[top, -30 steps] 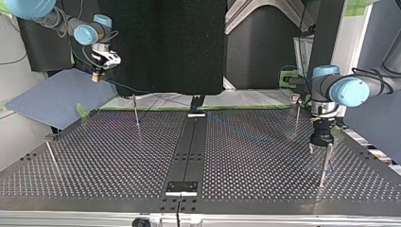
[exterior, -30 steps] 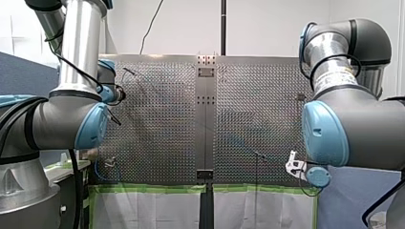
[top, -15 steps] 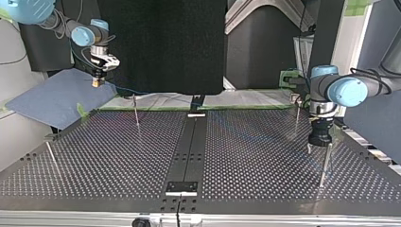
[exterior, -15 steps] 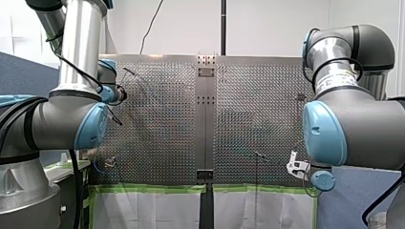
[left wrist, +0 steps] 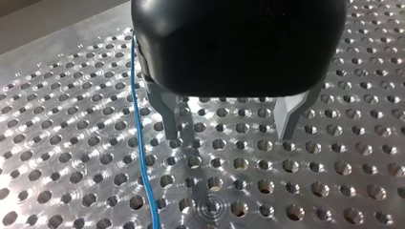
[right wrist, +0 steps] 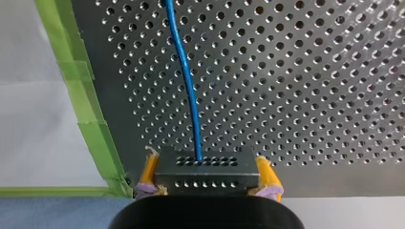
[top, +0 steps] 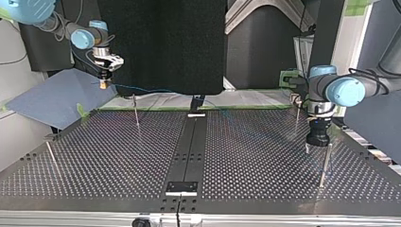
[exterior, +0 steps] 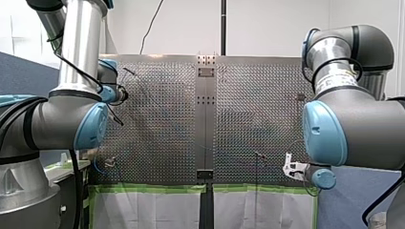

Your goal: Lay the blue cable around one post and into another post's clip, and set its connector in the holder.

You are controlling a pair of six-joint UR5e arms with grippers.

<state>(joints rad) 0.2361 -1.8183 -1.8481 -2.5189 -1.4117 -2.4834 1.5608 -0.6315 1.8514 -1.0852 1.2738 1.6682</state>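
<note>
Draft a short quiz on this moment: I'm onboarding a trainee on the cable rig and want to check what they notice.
1. True or false: my left pincer is shut on the blue cable.
2. What does my right pincer hold? A a screwdriver; B the connector; C a cup.
3. Fill in: in the right wrist view, the right pincer's pads are ____.

Key: 1 false, it is open and the cable lies beside it on the table. 2 B. 3 yellow.
</note>
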